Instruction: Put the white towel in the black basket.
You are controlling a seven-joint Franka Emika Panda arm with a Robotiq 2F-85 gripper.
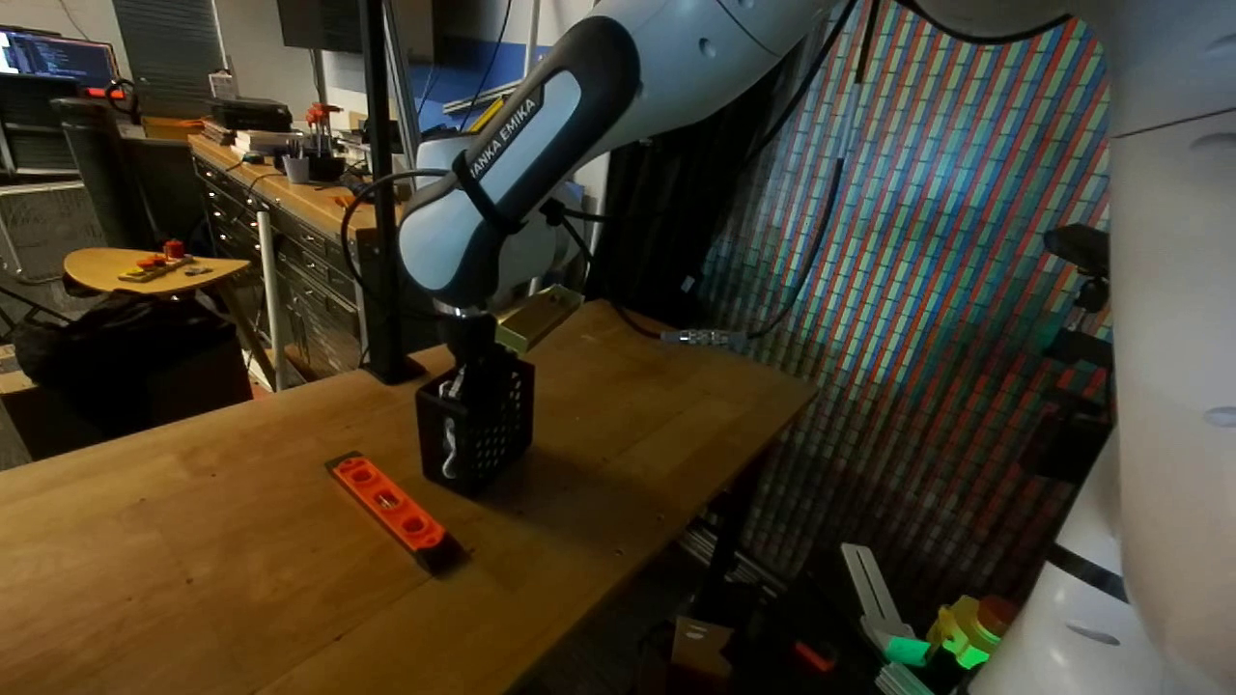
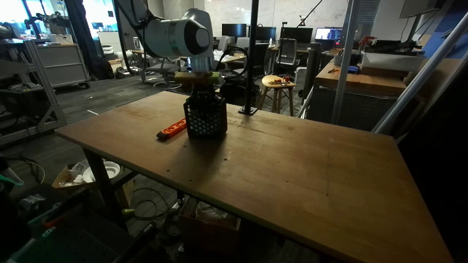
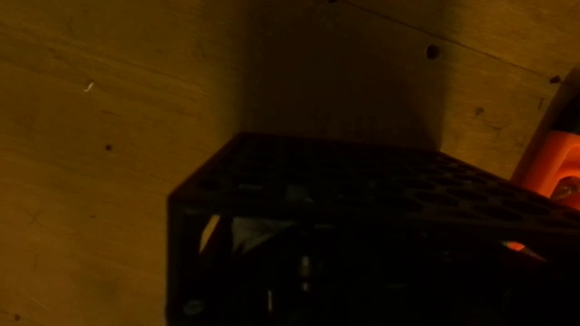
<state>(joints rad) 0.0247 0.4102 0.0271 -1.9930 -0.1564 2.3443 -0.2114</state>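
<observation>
The black basket (image 1: 497, 425), with holes in its walls, stands upright on the wooden table. It also shows in an exterior view (image 2: 207, 122) and, very dark, in the wrist view (image 3: 408, 185). The white towel (image 1: 450, 449) shows through an opening in the basket's wall, and a pale patch of towel (image 3: 253, 231) shows inside the basket in the wrist view. My gripper (image 1: 473, 372) points down into the basket; its upper part shows above the rim in an exterior view (image 2: 204, 94). Its fingers are hidden by the basket walls and darkness, and they are shut, but their hold on the towel is unclear.
An orange level (image 1: 391, 507) lies on the table (image 1: 241, 579) close beside the basket; it also shows in the wrist view (image 3: 557, 163). A black upright post (image 2: 250, 73) stands at the table's edge near the basket.
</observation>
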